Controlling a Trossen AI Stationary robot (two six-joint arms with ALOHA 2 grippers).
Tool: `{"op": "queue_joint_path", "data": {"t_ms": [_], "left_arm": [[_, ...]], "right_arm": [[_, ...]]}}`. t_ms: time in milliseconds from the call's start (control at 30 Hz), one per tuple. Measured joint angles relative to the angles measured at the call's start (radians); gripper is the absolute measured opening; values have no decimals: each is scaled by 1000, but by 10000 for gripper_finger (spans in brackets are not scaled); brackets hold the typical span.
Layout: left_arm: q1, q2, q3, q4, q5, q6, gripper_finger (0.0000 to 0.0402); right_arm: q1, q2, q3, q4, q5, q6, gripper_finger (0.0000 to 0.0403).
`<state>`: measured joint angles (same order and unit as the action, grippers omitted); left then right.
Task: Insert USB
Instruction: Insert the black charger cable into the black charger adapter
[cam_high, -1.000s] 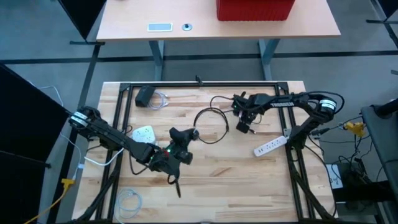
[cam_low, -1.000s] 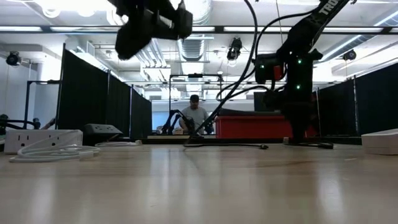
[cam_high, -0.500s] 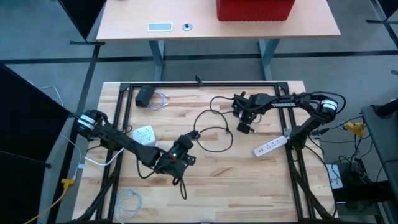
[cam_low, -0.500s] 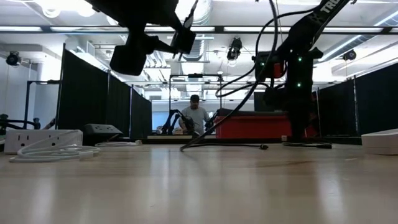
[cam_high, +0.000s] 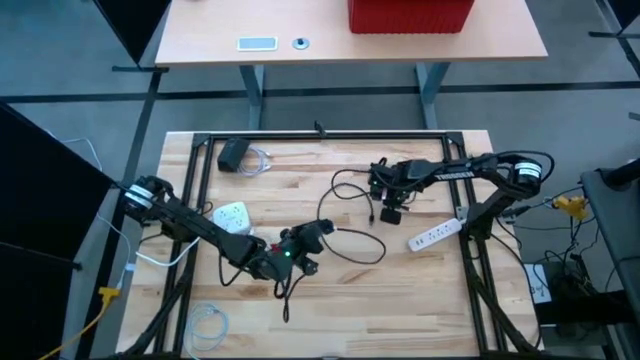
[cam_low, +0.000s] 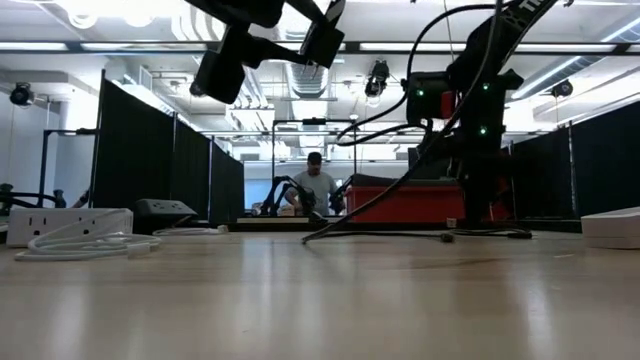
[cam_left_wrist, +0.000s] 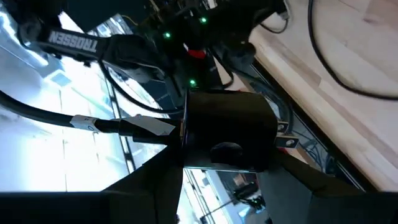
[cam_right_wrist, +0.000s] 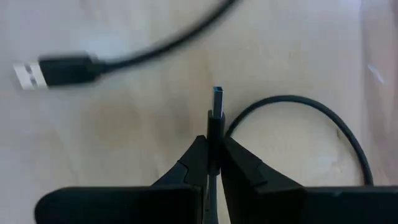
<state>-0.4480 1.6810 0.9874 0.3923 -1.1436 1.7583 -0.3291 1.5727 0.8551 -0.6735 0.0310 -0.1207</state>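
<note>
My left gripper (cam_high: 312, 236) is at the table's middle, shut on a black box (cam_left_wrist: 227, 134) that hangs well above the wood. A black cable with a white tag (cam_left_wrist: 93, 124) leaves one side of the box. My right gripper (cam_high: 391, 210), at the right of the middle, is shut on a thin USB plug (cam_right_wrist: 216, 112) above the table. A second, wider USB plug (cam_right_wrist: 56, 71) lies flat on the wood beside it, at the end of a looping black cable (cam_high: 355, 245). My left gripper pinches the black box by two opposite sides (cam_left_wrist: 186, 155), one finger on each. The box is lifted clear of the table, and its tagged cable trails off to one side. My right gripper pinches the thin plug's body (cam_right_wrist: 215, 134) between its two fingertips, from above, pointing down. The metal tip (cam_right_wrist: 217, 94) sticks out past the fingertips, clear of the wood.
A white power strip (cam_high: 435, 235) lies near the right arm's base. A white adapter (cam_high: 232, 213), a black adapter with a white cord (cam_high: 235, 153) and a coiled white cable (cam_high: 205, 322) lie on the left half. A person (cam_low: 315, 185) sits beyond the table.
My left gripper has moved only slightly near the table's middle with the black box and has turned about. My right gripper has shifted a little toward the near edge with its plug. The loose black cable has slid along the table with them into a new loop.
</note>
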Motion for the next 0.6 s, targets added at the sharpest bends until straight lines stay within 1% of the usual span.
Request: {"op": "queue_joint_path", "data": {"t_ms": [67,133,167,267,300,333,367,400,500,533,567,600], "left_arm": [[0,0,0,-1,4,17,173],[0,0,0,-1,12,25,173],[0,0,0,-1,16,25,173],[6,0,0,-5,50,-10,173],[11,-1,0,-7,66,-47,173],[18,-1,0,-8,84,-103,173],[29,-3,0,-15,104,-176,173],[40,-6,0,-38,130,-263,173],[72,-14,0,-147,208,-536,173],[81,-14,0,-187,236,-617,173],[90,-14,0,-225,261,-686,173],[95,-14,0,-262,274,-745,173]], "right_arm": [[23,0,0,0,-4,-61,16],[60,-7,0,-1,40,-124,16],[86,-13,0,-1,92,-153,16],[172,-42,0,-4,310,-248,16],[197,-54,0,-5,365,-268,16],[211,-67,0,-5,386,-273,16],[214,-81,0,-6,369,-267,16],[209,-90,0,-4,317,-239,16],[171,-95,-8,52,63,-120,16],[164,-85,-15,79,11,-97,16],[163,-76,-23,112,-23,-86,16],[164,-60,-30,138,-31,-90,16]]}}
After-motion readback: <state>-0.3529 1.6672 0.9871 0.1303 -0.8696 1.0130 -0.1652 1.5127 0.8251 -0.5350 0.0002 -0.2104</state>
